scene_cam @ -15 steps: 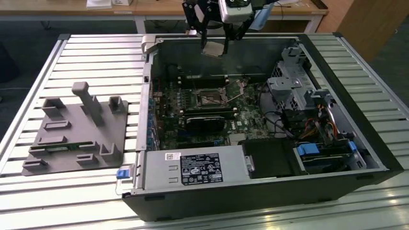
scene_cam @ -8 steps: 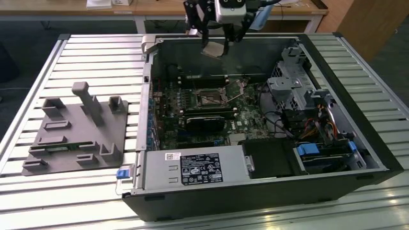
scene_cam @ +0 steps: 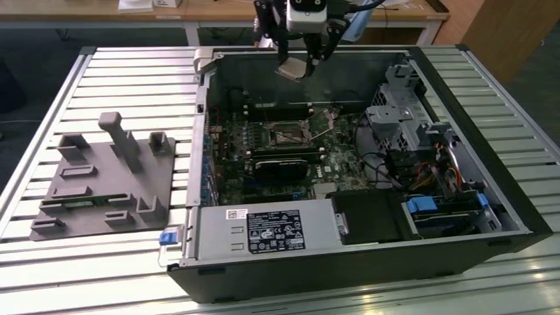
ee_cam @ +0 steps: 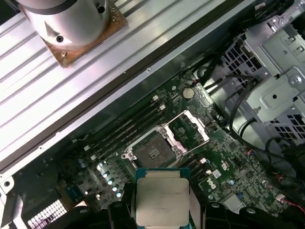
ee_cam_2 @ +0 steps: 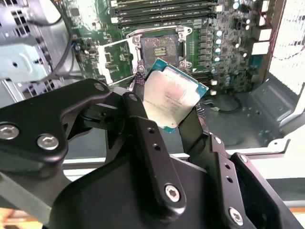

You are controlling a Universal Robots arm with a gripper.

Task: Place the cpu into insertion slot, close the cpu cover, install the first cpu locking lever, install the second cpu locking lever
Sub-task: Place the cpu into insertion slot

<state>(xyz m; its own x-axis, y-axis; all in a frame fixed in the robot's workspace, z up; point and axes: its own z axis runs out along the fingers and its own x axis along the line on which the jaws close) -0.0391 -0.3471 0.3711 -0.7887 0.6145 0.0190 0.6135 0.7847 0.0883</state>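
1. The computer case [scene_cam: 350, 279] lies open on the slatted tabletop [scene_cam: 114, 72]. Inside it are the green motherboard [scene_cam: 334, 156], a power supply box [scene_cam: 262, 231] and a metal drive cage [scene_cam: 398, 121] with cables [scene_cam: 437, 172] beside it.
2. The insertion slot [ee_cam: 152, 152] on the board holds nothing, and its dark centre is bare. The cpu cover [ee_cam: 189, 131] stands swung open beside it, hinged at one edge.
3. The gripper [ee_cam_2: 171, 101] has its fingers [ee_cam_2: 143, 119] clamped on two opposite edges of the cpu [ee_cam_2: 174, 98]. The chip's silver top faces the second wrist view.
4. In the exterior view the cpu hangs tilted above the case near its far wall. It is clear of the board and well apart from the slot.
5. The black gripper body hides the nearer part of the case in the second wrist view. The locking levers are too thin to make out with certainty.
6. A grey fixture [scene_cam: 96, 190] sits on the tabletop at the exterior view's left, apart from the case.
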